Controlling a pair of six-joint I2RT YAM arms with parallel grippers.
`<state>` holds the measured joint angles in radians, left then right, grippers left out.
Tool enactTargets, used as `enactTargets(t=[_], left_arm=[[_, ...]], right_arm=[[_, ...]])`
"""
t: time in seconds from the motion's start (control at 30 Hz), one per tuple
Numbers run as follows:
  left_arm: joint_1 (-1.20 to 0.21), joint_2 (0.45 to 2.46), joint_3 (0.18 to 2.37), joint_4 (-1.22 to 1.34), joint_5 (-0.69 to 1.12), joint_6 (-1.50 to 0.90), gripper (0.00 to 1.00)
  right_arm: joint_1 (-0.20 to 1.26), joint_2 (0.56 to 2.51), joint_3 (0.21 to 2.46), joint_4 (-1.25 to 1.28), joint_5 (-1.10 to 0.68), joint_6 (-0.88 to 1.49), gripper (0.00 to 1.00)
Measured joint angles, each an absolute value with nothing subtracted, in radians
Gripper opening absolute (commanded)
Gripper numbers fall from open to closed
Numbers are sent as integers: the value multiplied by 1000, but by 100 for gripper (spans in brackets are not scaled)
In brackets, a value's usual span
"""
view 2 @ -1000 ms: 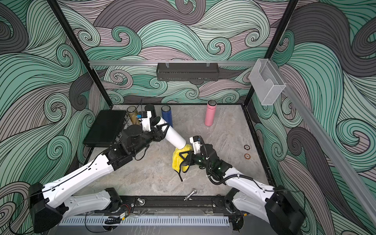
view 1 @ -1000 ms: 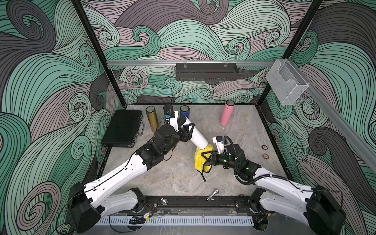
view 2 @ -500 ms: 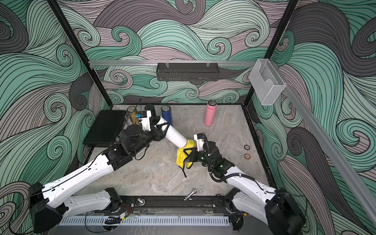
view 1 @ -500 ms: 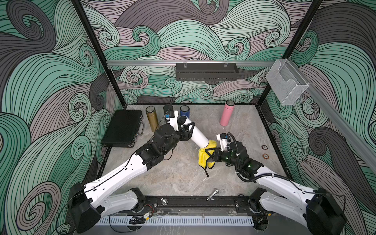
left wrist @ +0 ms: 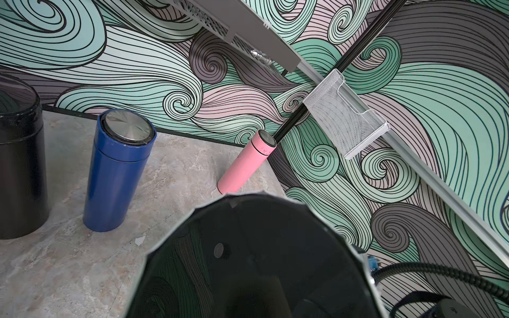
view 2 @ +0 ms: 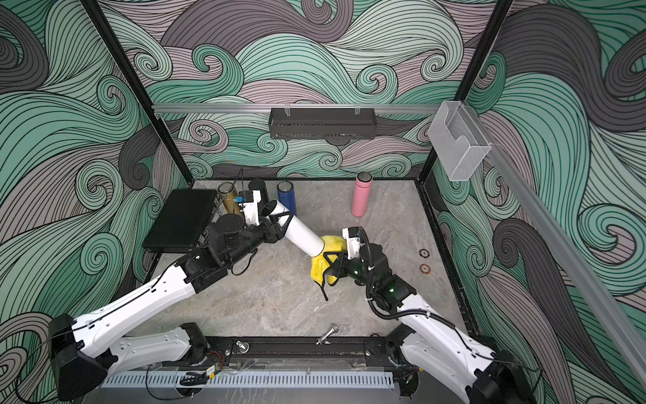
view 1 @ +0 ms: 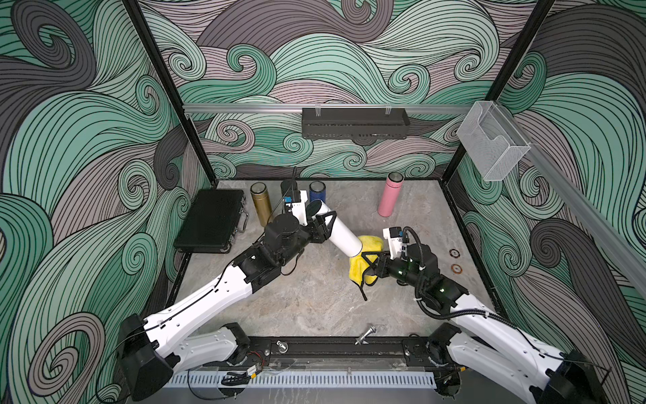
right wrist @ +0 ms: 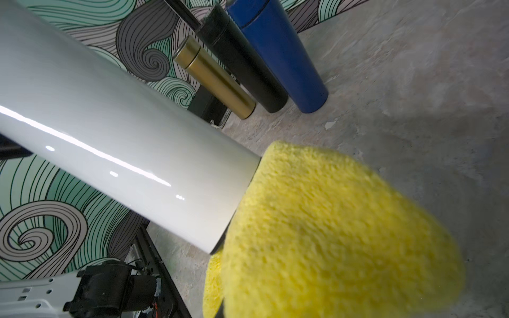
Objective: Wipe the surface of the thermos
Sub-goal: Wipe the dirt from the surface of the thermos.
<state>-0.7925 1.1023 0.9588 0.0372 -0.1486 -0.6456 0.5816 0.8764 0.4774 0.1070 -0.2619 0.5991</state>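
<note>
Status: mid-wipe, judging by cloth contact. Grips white thermos (view 1: 341,233) in left gripper (view 1: 323,224), jaws clamped round body just below dark lid end; holds it off table (view 1: 314,307), tilted, base end down toward right arm. Pinches yellow cloth (view 1: 358,273) in right gripper (view 1: 371,263), jaws together on fabric. Presses cloth against base end of thermos; in right wrist view, cloth wrapped over bottom rim, touching. Leaves glossy barrel between cloth and left jaws bare; no telling whether wiped already. Probably part done at most: base end covered now, mid-body and lid end likely left, strip under left jaws out of reach without regrip. Ignores gold thermos (view 1: 261,206), black thermos (right wrist: 242,63), blue thermos (view 1: 317,191), pink thermos (view 1: 389,196), upright along back wall, well apart from action. Black case (view 1: 211,224) lying at left side.
</note>
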Motion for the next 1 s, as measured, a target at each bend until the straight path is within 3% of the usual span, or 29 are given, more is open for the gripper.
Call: enactTargets(t=[0.47, 0.8, 1.0], left_arm=[[-784, 1105, 959, 37, -160, -640, 0], [-780, 1105, 952, 37, -159, -640, 0], [-779, 1105, 948, 39, -148, -643, 0]], right_arm=[[655, 997, 455, 237, -289, 669, 0], [653, 788, 363, 189, -262, 703, 0], [595, 838, 377, 204, -259, 708, 0]])
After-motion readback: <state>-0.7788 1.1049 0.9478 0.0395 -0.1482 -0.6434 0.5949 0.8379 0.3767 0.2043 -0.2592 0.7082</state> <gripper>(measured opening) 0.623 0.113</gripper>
